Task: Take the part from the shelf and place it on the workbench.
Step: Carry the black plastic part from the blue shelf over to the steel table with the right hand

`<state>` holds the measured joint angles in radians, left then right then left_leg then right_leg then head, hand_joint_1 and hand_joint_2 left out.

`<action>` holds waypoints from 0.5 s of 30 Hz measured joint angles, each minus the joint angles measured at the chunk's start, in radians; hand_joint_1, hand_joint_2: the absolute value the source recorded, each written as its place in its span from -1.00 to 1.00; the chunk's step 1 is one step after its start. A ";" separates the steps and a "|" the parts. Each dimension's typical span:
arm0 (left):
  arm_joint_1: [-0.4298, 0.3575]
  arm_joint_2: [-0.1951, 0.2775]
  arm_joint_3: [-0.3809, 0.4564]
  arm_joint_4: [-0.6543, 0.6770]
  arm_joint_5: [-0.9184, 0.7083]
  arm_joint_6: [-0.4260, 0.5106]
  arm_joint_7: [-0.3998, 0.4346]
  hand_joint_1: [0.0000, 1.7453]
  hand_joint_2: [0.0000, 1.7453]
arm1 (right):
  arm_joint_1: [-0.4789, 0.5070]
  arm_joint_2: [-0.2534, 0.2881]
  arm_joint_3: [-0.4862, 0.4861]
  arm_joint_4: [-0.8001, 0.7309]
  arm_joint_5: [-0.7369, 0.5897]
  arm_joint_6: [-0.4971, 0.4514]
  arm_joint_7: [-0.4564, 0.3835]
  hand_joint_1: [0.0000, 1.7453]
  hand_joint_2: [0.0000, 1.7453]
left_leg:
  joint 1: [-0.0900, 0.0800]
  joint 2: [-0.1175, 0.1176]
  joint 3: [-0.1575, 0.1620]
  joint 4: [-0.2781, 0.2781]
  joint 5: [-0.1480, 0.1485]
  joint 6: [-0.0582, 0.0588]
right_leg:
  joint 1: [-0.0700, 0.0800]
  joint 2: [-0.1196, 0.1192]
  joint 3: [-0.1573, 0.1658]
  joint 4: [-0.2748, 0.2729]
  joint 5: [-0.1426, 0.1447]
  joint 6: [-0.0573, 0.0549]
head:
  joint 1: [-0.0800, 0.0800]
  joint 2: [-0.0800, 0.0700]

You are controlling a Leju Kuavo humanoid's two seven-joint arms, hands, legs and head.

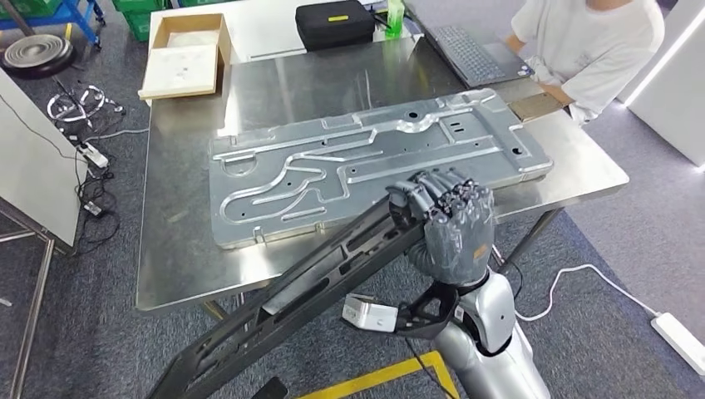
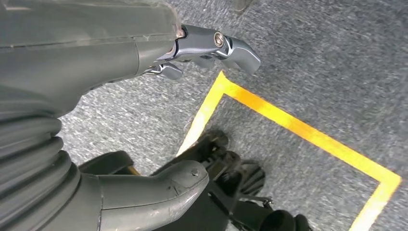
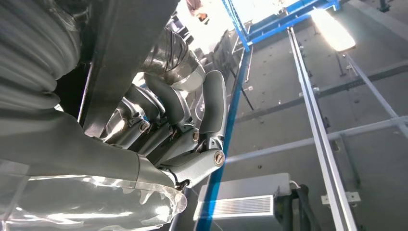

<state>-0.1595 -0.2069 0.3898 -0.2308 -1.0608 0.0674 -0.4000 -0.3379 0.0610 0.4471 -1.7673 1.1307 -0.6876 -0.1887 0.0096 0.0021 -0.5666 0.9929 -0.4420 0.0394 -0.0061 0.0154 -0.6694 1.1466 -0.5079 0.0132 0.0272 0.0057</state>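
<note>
While it hangs out past the worktop (image 1: 175,274) edge: long black part (image 1: 316,287), one end held up over the near side
Grip: right hand (image 1: 445,224) wrapped round that end
Left hand (image 2: 207,48): holding nothing, well above the floor
Feel: looks stiff and slotted, probably lever-heavy, so a mid-length hold seems safer

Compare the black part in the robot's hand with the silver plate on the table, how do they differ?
The black part is dark and matte; the silver plate is bright and reflective. The black part is a long narrow bar; the silver plate is a broad rectangle. The black part is tilted, gripped by the right hand, its upper end over the table edge; the silver plate lies flat on the table. Both are long pieces with slots or channels.
</note>
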 joint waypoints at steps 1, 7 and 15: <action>0.000 0.000 0.000 0.000 0.000 -0.001 0.000 -1.00 1.00 | 0.000 0.000 -0.002 0.000 0.000 0.000 0.001 1.00 1.00 | 0.000 0.002 0.000 0.000 0.000 0.002 | -0.003 -0.002 -0.032 0.066 -0.031 0.004 | 0.000 0.000; 0.000 0.000 0.000 0.000 0.003 -0.012 -0.004 -1.00 1.00 | -0.004 -0.001 -0.010 0.004 0.000 0.001 0.007 1.00 1.00 | 0.002 0.006 0.001 0.015 -0.014 -0.013 | -0.021 -0.018 0.013 -0.032 0.052 0.020 | 0.000 0.000; -0.002 0.001 0.000 0.000 0.012 -0.048 -0.026 -1.00 1.00 | -0.012 -0.001 -0.020 0.006 -0.010 0.000 0.013 1.00 1.00 | 0.003 0.008 -0.042 0.106 -0.072 -0.051 | -0.014 -0.015 0.057 -0.112 0.056 -0.030 | -0.001 0.000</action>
<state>-0.1617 -0.2063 0.3895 -0.2309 -1.0485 0.0190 -0.4256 -0.3503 0.0599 0.4270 -1.7617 1.1210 -0.6874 -0.1755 0.0127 0.0105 -0.6090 1.0986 -0.5137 -0.0117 -0.0197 0.0008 -0.6121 1.0342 -0.4515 -0.0169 0.0260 0.0057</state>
